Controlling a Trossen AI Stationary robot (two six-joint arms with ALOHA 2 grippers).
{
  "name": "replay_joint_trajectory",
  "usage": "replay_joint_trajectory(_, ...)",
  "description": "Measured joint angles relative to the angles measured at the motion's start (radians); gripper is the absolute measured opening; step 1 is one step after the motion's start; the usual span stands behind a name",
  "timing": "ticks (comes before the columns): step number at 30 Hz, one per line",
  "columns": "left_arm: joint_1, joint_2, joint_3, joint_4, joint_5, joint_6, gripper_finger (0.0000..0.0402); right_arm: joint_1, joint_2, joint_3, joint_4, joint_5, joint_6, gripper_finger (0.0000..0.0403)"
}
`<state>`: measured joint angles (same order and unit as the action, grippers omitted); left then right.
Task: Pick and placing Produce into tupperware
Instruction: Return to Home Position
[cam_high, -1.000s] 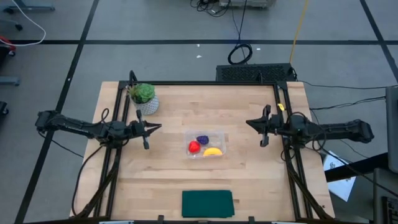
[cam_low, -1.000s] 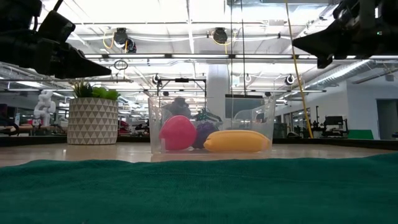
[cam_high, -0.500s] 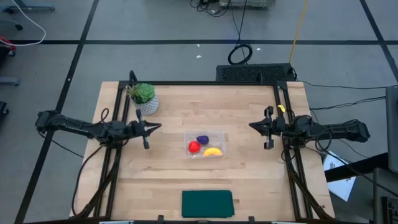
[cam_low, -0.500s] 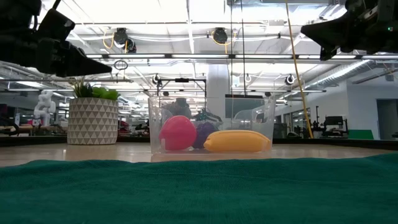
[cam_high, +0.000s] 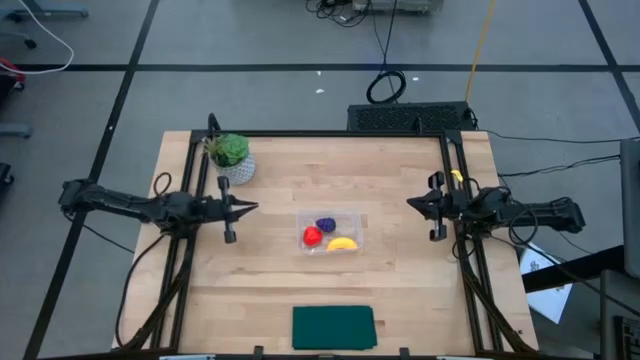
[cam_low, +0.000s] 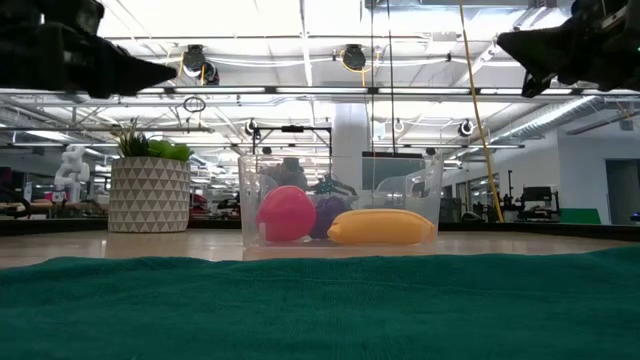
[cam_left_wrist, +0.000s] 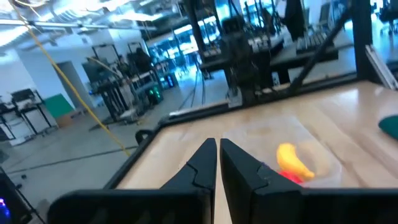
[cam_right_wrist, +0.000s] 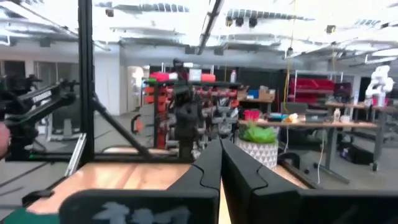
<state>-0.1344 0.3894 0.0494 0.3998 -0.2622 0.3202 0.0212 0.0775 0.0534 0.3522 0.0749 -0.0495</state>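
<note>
The clear tupperware sits on its base at the table's middle. Inside it lie the yellow banana, the round red fruit and the dark purple piece. The low view shows the tupperware with the banana, red fruit and purple piece on its floor. My left gripper hovers shut, left of the tupperware, empty. My right gripper hovers shut near the table's right edge, empty. The left wrist view shows the banana beyond the shut left gripper. The right gripper is shut in its wrist view.
A green plant in a white patterned pot stands at the far left of the table. A dark green flat cloth lies at the near edge. Black frame rails run along both sides. Bare wood surrounds the tupperware.
My right gripper has drawn back toward the table's right edge and risen a little. My left arm has shifted slightly and risen in the low view. Both stay shut. The tupperware and produce have kept still.
</note>
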Motion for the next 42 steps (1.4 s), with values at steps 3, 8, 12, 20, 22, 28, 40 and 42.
replay_joint_trajectory(3,0.000,-0.073,0.000,-0.063,-0.025,0.000,0.0026,0.000,-0.022,-0.001,-0.041,-0.001,0.003,0.0000)
replay_joint_trajectory(8,0.000,-0.213,0.000,-0.219,-0.043,-0.016,0.0026,0.000,-0.056,-0.002,-0.071,-0.001,0.011,0.0000)
replay_joint_trajectory(12,0.000,-0.305,0.000,-0.298,-0.036,-0.019,0.0026,0.000,-0.067,-0.002,-0.112,-0.001,0.011,0.0000)
replay_joint_trajectory(20,0.000,-0.387,0.000,-0.393,0.006,-0.034,0.0026,0.000,-0.067,-0.003,-0.123,-0.028,0.024,0.0000)
replay_joint_trajectory(22,0.000,-0.387,0.000,-0.403,0.006,-0.035,0.0026,0.000,-0.067,-0.003,-0.127,-0.028,0.027,0.0000)
replay_joint_trajectory(28,0.000,-0.387,0.000,-0.422,0.016,-0.029,0.0026,0.000,-0.067,-0.004,-0.127,-0.028,0.026,0.0000)
replay_joint_trajectory(40,0.000,-0.387,0.000,-0.422,0.062,-0.014,0.0026,0.000,-0.067,-0.004,-0.156,-0.025,0.029,0.0000)
replay_joint_trajectory(42,0.000,-0.387,0.000,-0.426,0.061,-0.018,0.0026,0.000,-0.067,-0.004,-0.156,-0.025,0.029,0.0000)
